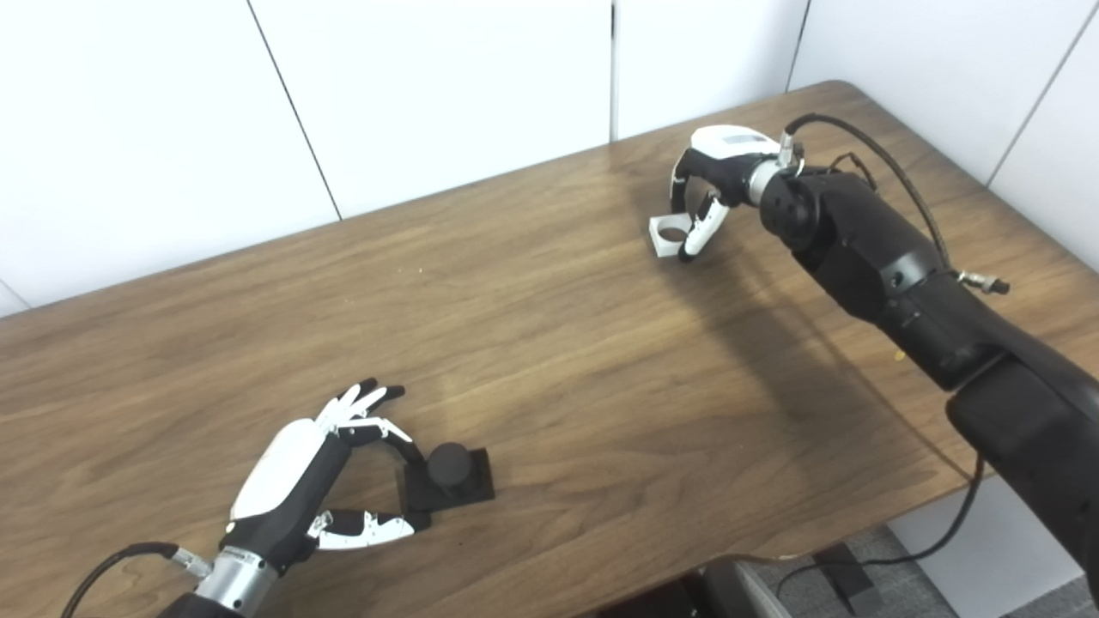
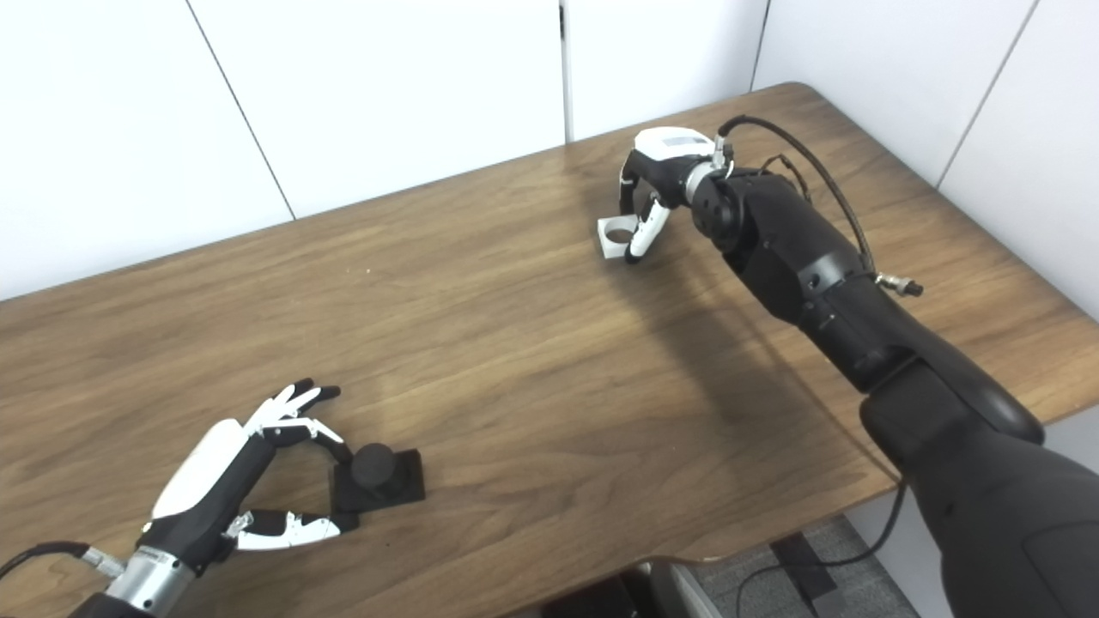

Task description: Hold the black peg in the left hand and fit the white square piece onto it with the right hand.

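Left hand (image 1: 296, 481) spread around the black peg (image 1: 448, 474) on the table (image 1: 549, 360), touching its base, not yet lifted. Far right, right hand (image 1: 717, 184) curls on the white square piece (image 1: 670, 233); hold uncertain. Fitting remains.

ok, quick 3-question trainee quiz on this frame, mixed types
1. True or false: the left hand has lifted the peg off the table.
2. Which hand is at the white piece?
3. The piece's hole faces: A) up B) sideways C) down.

Key: 1 false, the peg sits on the table with fingers at its base. 2 the right hand. 3 A.
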